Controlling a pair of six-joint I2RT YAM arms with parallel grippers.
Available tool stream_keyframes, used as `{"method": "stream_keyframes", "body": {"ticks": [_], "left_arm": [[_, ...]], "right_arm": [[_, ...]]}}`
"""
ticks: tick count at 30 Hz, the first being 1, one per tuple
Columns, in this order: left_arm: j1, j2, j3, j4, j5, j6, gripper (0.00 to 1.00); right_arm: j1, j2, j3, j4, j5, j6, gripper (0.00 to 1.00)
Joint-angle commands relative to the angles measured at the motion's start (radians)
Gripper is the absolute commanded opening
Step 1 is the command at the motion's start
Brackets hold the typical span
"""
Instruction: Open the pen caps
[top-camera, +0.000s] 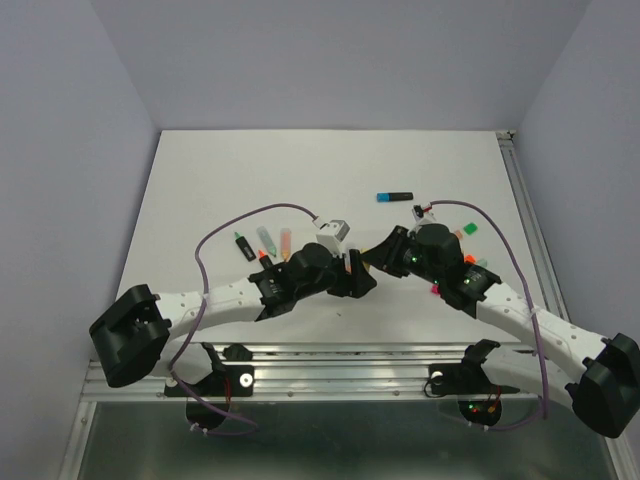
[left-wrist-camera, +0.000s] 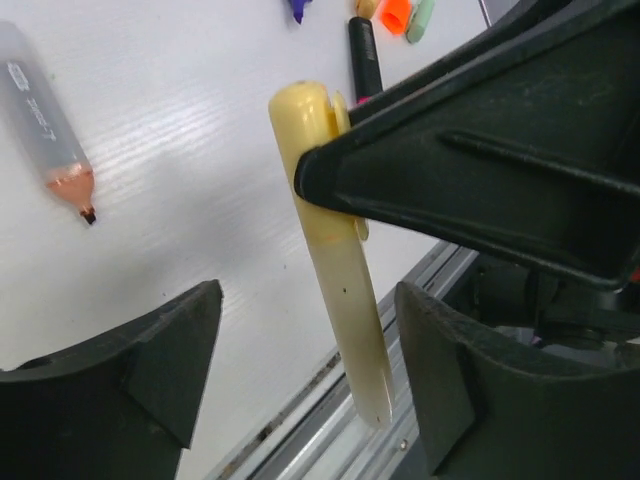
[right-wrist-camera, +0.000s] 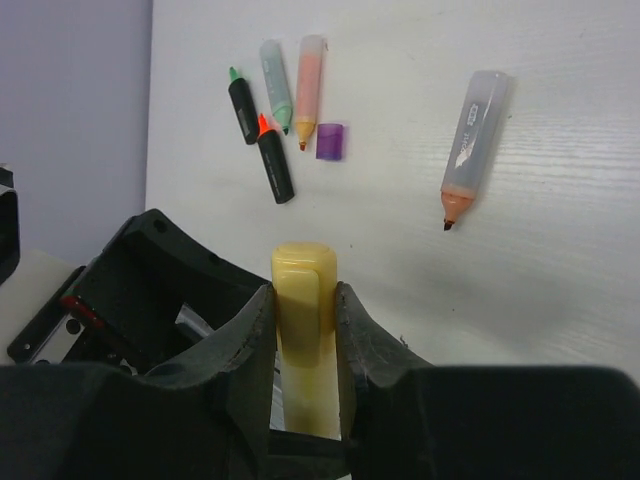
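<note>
Above the table, with right gripper clenched on the yellow cap, close the released left gripper squarely on the pale barrel, pull straight apart.

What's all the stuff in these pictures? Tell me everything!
Yellow pen: 1, pale yellow, clamped in right tool.
Grey pen: 1, orange tip, lying apart.
Black pens: 2, green and orange ends, left bunch.
Mint pen: 1, same bunch.
Peach pen: 1, same bunch.
Purple cap: 1, loose by peach pen.
Blue-capped pen: 1, black, beyond right tool.
Small bits: at least 5, green, peach, orange, mint, pink, by right arm; unclear.
Table: 1, white.
Left tool: 1, black, open around yellow pen.
Right tool: 1, black, shut on it.
</note>
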Motion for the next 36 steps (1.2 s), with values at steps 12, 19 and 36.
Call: {"method": "stream_keyframes", "body": {"ticks": [12,19,36], "left_arm": [[-0.027,0.052,0.083,0.023,-0.015,-0.005,0.00],[-0.055,-0.047,0.014,-0.006,-0.057,-0.043,0.00],[-0.178,-0.305,-0.275,-0.100,-0.107,-0.259,0.00]], "right_arm": [[0.099,0.004,-0.037,0.139,0.348,0.158,0.01],[0.101,0.099,0.047,0.062,0.588,0.135,0.01],[-0.195,0.334,0.393,-0.030,0.555,-0.049,0.01]]}}
